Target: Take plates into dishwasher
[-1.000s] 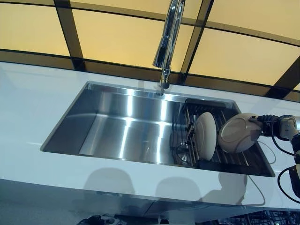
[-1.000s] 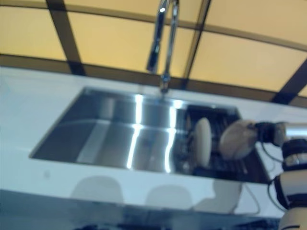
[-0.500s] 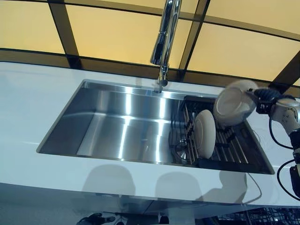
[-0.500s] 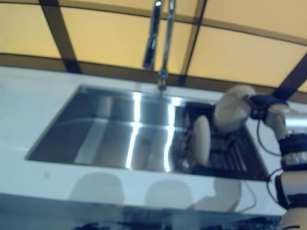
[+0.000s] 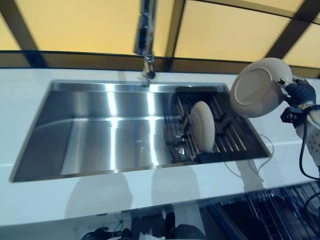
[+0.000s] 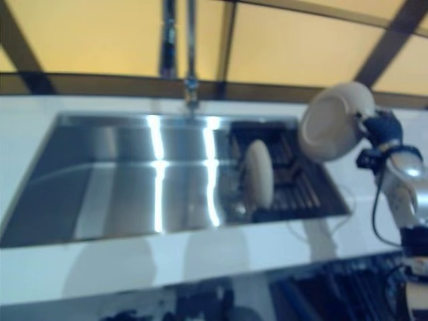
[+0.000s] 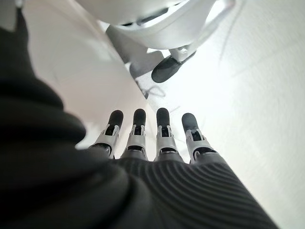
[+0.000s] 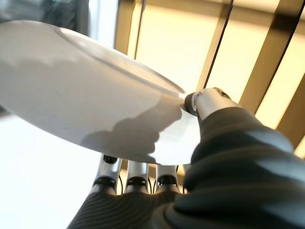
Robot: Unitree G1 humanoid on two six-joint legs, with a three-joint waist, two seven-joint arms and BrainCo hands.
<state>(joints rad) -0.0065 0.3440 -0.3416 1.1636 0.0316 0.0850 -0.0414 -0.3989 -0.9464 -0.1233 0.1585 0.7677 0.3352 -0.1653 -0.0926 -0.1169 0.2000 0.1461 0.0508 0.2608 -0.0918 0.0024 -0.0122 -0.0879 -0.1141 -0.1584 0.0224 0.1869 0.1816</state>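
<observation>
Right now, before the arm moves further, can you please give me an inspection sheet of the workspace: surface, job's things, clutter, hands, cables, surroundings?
Surface: white counter around a steel sink; basin bare on the left.
Job's things: one plate lifted clear of the sink, held by its rim; a second plate stands on edge in the dark rack at the sink's right end.
Clutter: nothing seen.
Hands: right hand pinches the lifted plate, thumb above, fingers below; left hand idle, fingers straight, shown in its wrist view and at the bottom edge of both eye views.
Cables: nothing seen besides the robot's own.
Surroundings: faucet behind the sink, yellow panelled wall, wire dishwasher rack below the counter at right.
</observation>
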